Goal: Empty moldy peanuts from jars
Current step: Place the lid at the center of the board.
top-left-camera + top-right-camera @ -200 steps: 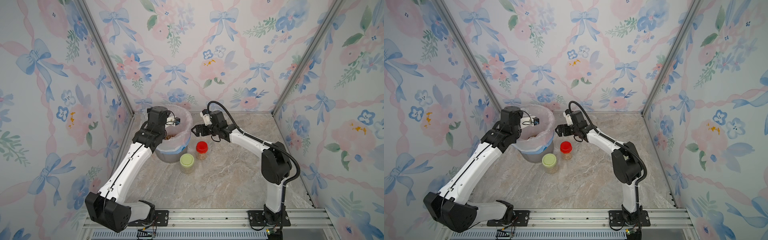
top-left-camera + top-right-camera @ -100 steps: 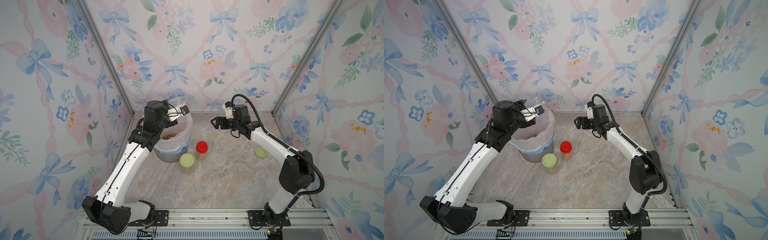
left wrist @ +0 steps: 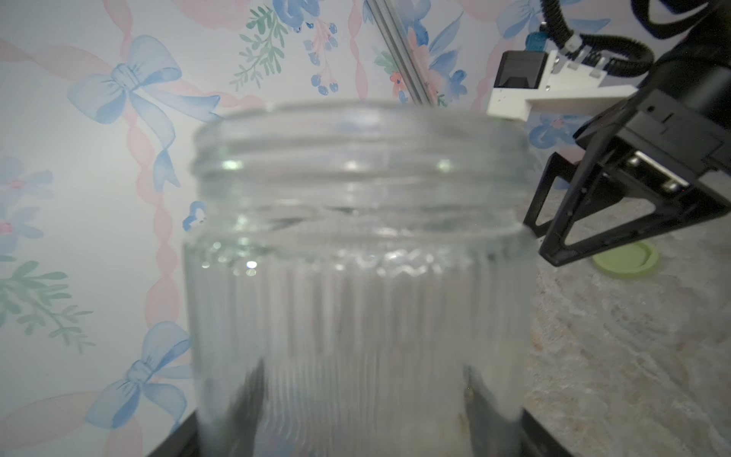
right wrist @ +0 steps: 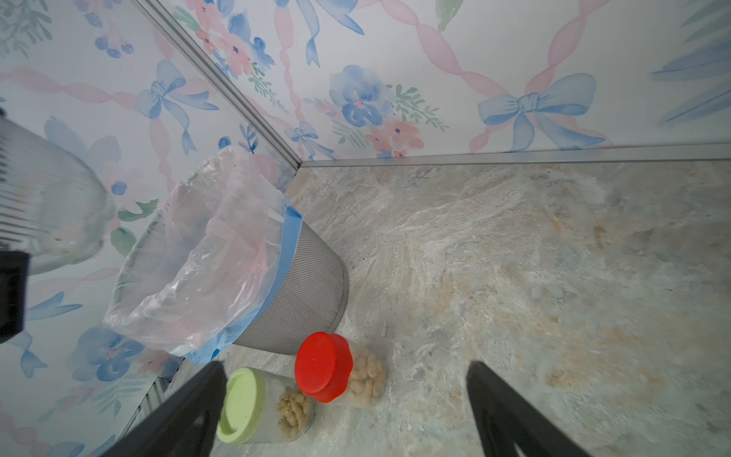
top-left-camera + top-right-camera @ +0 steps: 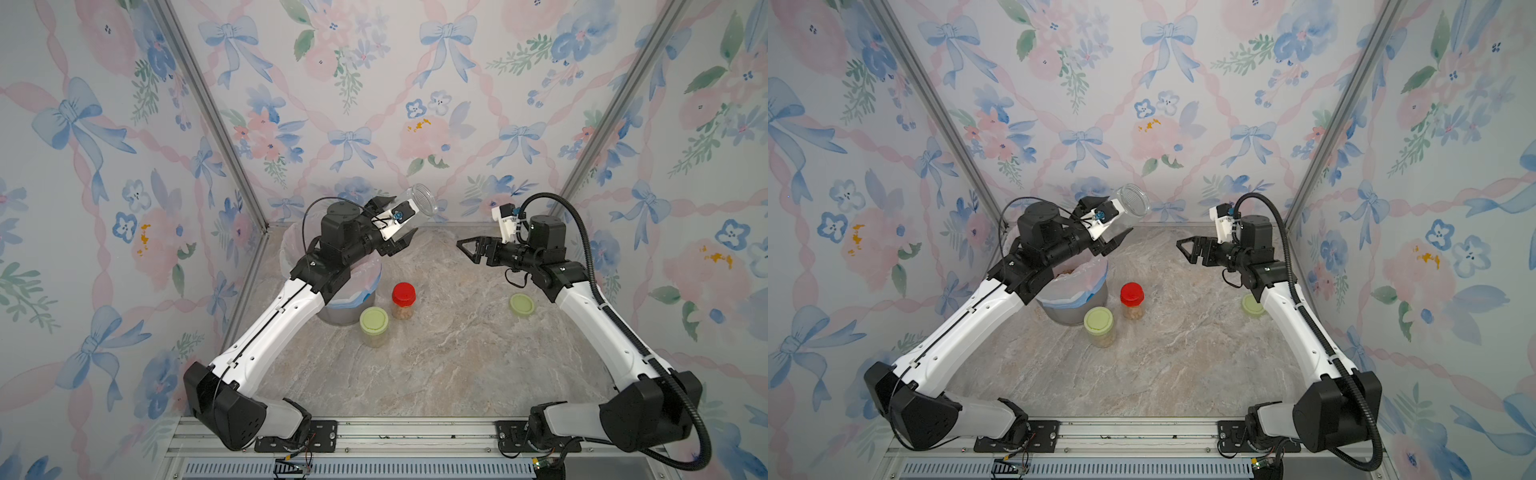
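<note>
My left gripper (image 5: 399,222) (image 5: 1111,222) (image 3: 362,395) is shut on an empty, lidless clear ribbed jar (image 5: 419,201) (image 5: 1131,201) (image 3: 356,257). It holds the jar raised to the right of the bin, mouth tilted up. Two closed jars stand in front of the bin. One has a red lid (image 5: 403,293) (image 5: 1132,293) (image 4: 322,366), the other a green lid (image 5: 374,321) (image 5: 1099,321) (image 4: 241,403). Both hold moldy peanuts (image 4: 368,380). My right gripper (image 5: 467,249) (image 5: 1187,249) (image 4: 348,411) hangs open and empty in mid-air, facing the left one.
The grey mesh bin (image 5: 357,305) (image 5: 1077,309) (image 4: 304,285) with a plastic liner stands at the back left corner, with brown bits inside (image 5: 1067,272). A loose green lid (image 5: 522,305) (image 5: 1250,306) (image 3: 625,261) lies on the marble table beside the right arm. Walls close in on three sides.
The left gripper has lifted the jar off the bin, up and to the right. The right gripper has drawn back to the right, away from the bin. The green lid now shows on the table.
</note>
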Robot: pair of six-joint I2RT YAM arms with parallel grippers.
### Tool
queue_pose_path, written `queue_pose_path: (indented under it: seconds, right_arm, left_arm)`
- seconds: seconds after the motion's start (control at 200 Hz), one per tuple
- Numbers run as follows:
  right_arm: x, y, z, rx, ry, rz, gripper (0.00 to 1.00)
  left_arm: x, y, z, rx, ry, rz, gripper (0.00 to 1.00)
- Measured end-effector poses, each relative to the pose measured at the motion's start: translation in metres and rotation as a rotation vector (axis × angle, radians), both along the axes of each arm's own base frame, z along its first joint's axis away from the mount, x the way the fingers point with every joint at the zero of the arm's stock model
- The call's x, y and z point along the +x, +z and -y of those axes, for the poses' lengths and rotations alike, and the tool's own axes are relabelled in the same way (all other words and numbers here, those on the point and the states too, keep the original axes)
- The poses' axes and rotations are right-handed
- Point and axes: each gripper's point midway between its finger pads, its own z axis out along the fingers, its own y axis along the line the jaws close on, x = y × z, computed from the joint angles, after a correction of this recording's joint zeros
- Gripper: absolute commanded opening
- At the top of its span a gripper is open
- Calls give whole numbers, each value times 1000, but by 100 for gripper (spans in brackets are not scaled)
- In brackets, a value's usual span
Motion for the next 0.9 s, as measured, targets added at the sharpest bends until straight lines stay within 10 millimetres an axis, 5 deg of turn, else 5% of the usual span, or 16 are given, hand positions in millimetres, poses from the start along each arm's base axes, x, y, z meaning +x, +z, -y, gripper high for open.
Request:
queue_pose_path:
  seconds: [0.385,0.9]
  right_arm:
    - [-65,30,18,21,-5,115,100]
    - [-67,38,25,40,-33,146,99]
  left_arm:
    - [-9,-51,95,-100,-62,-127,10]
    - [-11,-77,102,-253,-49,-218,10]
